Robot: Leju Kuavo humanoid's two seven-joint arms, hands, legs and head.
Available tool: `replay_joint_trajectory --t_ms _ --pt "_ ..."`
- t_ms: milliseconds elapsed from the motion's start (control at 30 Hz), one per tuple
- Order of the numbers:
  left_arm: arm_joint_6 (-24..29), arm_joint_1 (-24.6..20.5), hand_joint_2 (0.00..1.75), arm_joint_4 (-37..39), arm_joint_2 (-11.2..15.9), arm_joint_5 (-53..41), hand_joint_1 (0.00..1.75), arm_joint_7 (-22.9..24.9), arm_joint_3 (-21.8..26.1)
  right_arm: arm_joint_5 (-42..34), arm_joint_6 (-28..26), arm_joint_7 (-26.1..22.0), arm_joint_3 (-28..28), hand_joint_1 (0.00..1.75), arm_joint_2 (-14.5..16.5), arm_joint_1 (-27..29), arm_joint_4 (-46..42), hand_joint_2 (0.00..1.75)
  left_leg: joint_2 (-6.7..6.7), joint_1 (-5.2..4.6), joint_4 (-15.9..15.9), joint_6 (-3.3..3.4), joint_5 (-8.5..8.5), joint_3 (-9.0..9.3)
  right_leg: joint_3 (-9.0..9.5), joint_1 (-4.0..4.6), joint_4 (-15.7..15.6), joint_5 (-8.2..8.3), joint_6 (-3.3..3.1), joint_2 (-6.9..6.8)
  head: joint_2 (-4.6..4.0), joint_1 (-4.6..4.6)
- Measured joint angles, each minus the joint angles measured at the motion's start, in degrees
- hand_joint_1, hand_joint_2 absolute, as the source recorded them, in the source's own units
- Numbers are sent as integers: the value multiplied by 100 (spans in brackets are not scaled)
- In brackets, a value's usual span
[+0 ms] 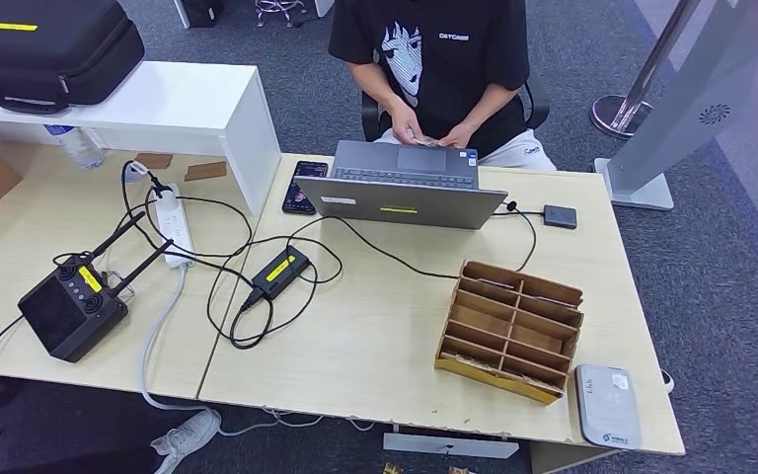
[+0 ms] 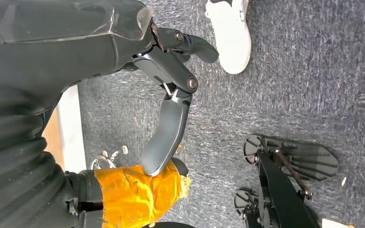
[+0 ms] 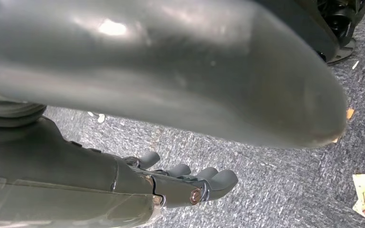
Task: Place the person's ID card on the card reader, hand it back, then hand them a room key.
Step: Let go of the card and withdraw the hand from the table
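Note:
The grey-white card reader (image 1: 607, 403) lies flat at the table's near right corner. Just left of it stands a wooden slotted organizer (image 1: 509, 329); I cannot tell what its slots hold. A person in a black T-shirt (image 1: 432, 59) sits behind the laptop, both hands on a small card-like thing (image 1: 424, 141) above their lap. My left hand (image 2: 166, 95) hangs over the carpet with its fingers apart and nothing in it. My right hand (image 3: 171, 185) also hangs over the carpet, fingers stretched out, thumb large in the foreground, holding nothing.
An open grey laptop (image 1: 402, 185) faces the person, with a phone (image 1: 303, 185) to its left and a small black box (image 1: 560, 216) on a cable to its right. Cables, a black adapter (image 1: 278, 272), a power strip (image 1: 175, 223) and a black remote controller cover the table's left side.

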Motion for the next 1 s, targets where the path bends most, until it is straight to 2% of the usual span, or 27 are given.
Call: replay_joint_trajectory --t_ms 67,133,200,233,267,300,367,433,500,567,600,633,733,767,900,933,1000 --pt "-44 0 175 0 1 -14 0 -31 -1 -3 0 0 0 0 0 0 0 0 0 0 0 0 0 0 0 0 0 0 0 0 0 0" --pt "-15 -1 175 0 -1 -11 0 -37 0 -9 0 0 0 0 0 0 0 0 0 0 0 0 0 0 0 0 0 0 0 0 0 0" --pt "40 0 175 0 -6 3 86 -17 1 -9 0 0 -1 0 0 0 0 0 0 0 0 0 0 0 0 0 0 0 0 0 0 1" --pt "52 0 175 0 -8 8 123 -6 1 -9 0 0 -1 0 0 1 0 0 0 0 0 0 0 0 0 0 0 0 0 0 0 1" --pt "44 0 175 0 -9 7 143 -4 1 -9 0 0 -2 0 0 1 0 0 0 0 0 0 0 0 0 0 0 0 0 0 0 1" --pt "19 0 175 0 -9 4 121 -10 1 -9 0 0 -3 0 0 1 0 0 0 0 0 0 0 0 0 0 0 0 0 0 0 0" --pt "-39 0 175 0 -9 -5 40 -36 1 -9 0 0 -5 0 0 0 0 0 0 0 0 0 0 0 0 0 0 0 0 0 0 0" --pt "-45 0 175 0 -11 -3 0 -43 1 -9 0 0 -13 0 1 0 0 0 0 0 0 0 0 0 0 0 0 0 0 0 0 0" --pt "-2 0 175 0 -14 10 53 -27 1 -8 0 0 -22 0 2 0 0 0 0 0 0 0 0 0 0 0 0 0 0 0 0 0" --pt "38 0 175 0 -16 24 124 -4 1 -7 1 -2 -27 0 2 1 0 0 0 0 0 0 0 0 0 0 0 0 0 0 0 0" --pt "38 0 175 0 -16 24 133 2 1 -7 3 -4 -29 0 2 2 0 0 0 0 0 0 0 0 0 0 0 0 0 0 0 0" --pt "27 0 175 0 -16 20 120 1 1 -7 4 -8 -30 0 2 3 0 0 0 0 0 0 0 0 0 0 0 0 0 0 0 0" --pt "-6 0 175 0 -16 12 14 -11 1 -8 7 -11 -31 0 2 4 0 0 0 0 0 0 0 0 0 0 0 0 0 0 0 0" --pt "-11 0 175 0 -16 12 0 -13 1 -8 7 -11 -31 0 2 4 0 0 0 0 0 0 0 0 0 0 0 0 0 0 0 0" --pt "5 0 175 0 -16 26 3 -11 1 -7 7 -11 -31 0 4 5 0 0 0 0 0 0 0 0 0 0 0 0 0 0 0 0" --pt "2 0 175 0 -16 27 17 -11 1 -7 7 -11 -31 0 4 6 0 0 0 0 0 0 0 0 0 0 0 0 0 0 0 0" --pt "-8 0 175 0 -16 21 15 -18 1 -7 7 -11 -31 0 4 7 0 0 0 0 0 0 0 0 0 0 0 0 0 0 0 0"
